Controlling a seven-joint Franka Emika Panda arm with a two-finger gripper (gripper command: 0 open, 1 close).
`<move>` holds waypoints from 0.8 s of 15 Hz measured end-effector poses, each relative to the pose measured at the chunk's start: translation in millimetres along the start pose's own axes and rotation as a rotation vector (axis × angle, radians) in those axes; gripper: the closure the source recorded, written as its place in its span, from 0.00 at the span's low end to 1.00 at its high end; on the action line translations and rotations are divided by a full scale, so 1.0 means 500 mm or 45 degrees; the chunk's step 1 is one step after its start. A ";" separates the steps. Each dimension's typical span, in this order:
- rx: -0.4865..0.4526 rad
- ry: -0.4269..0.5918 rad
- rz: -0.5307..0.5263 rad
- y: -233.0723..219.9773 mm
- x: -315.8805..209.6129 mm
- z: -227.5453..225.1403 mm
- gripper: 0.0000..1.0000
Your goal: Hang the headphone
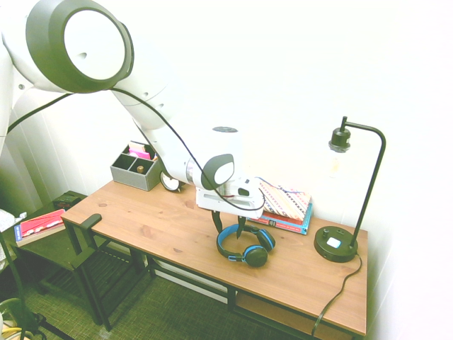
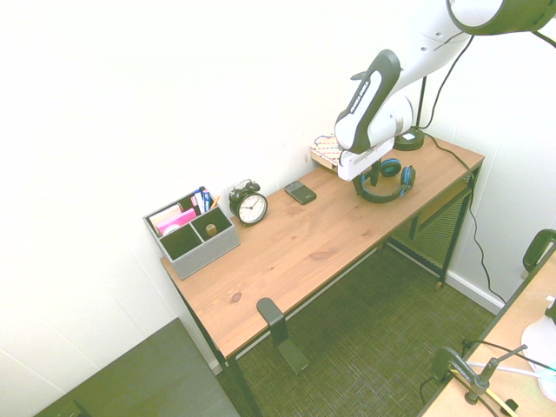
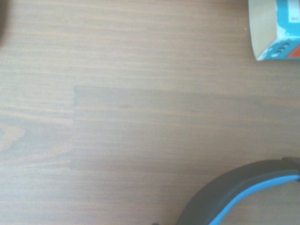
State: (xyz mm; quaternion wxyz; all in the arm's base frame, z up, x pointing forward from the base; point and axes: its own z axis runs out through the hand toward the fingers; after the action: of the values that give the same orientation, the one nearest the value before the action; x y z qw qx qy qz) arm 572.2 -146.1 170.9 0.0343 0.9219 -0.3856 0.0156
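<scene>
Blue and black, the headphone lies flat on the wooden desk, toward the lamp end, with its headband arc turned toward the arm. The gripper points straight down over that headband, the tips of its two dark fingers still well above the band. The fingers stand apart and are not touching the band. In the wrist view a curved stretch of the band, dark with a blue stripe, shows over bare wood grain.

Just behind the headphone, against the wall, is a small stack of books with a patterned cover on top. A black desk lamp stands near the headphone on its round base, its thin stem rising and bending over toward the arm. Well apart, at the other end of the desk, sit a grey organizer with pens and pink paper, a black alarm clock beside it, and a small dark flat object between the clock and the books. A black hook is clamped to the desk's front edge, far from the headphone.
</scene>
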 end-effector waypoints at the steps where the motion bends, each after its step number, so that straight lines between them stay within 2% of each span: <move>1: 0.000 -0.002 -0.001 -0.002 -0.002 0.000 1.00; 12: -0.016 -0.049 0.005 0.003 -0.029 0.009 1.00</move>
State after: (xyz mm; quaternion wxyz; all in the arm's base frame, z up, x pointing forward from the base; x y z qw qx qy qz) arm 561.0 -137.1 165.6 0.0326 0.9210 -0.3881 -0.0044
